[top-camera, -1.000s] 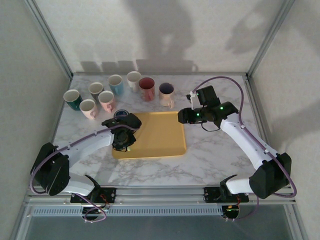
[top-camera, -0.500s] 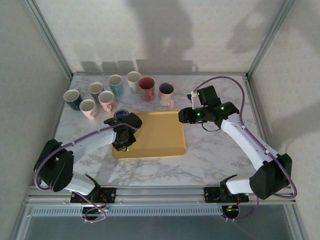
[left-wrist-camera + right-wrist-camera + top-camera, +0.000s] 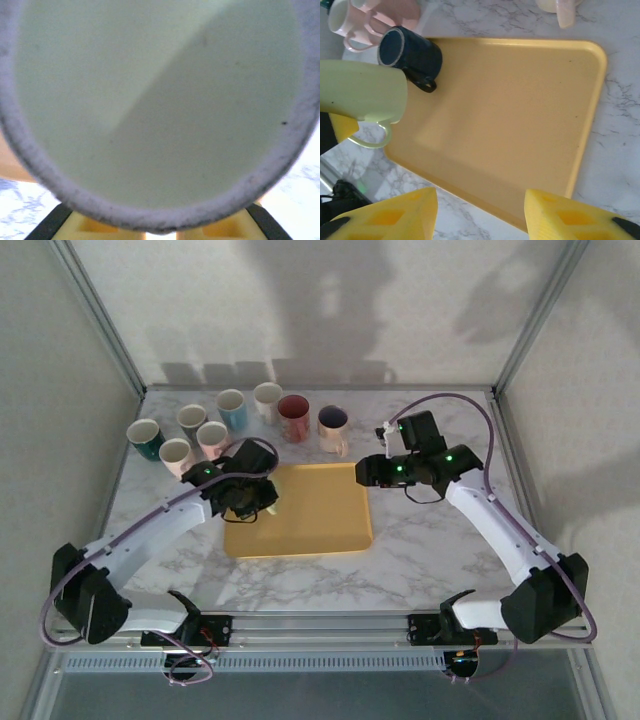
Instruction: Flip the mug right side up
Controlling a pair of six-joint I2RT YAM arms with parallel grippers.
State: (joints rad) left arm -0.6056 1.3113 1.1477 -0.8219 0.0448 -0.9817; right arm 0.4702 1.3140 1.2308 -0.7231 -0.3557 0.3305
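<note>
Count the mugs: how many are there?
10: behind the tray, eight upright mugs; at its corner, a dark blue mug; in the left tool, a pale green mug. Others may be hidden.

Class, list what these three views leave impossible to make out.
- Left wrist view: the green mug is too close and blurred; mouth or base, cannot tell.
- Top view: the left gripper has its fingers hidden under its own wrist.
- Right wrist view: the pink mugs are cut off by the top edge.
</note>
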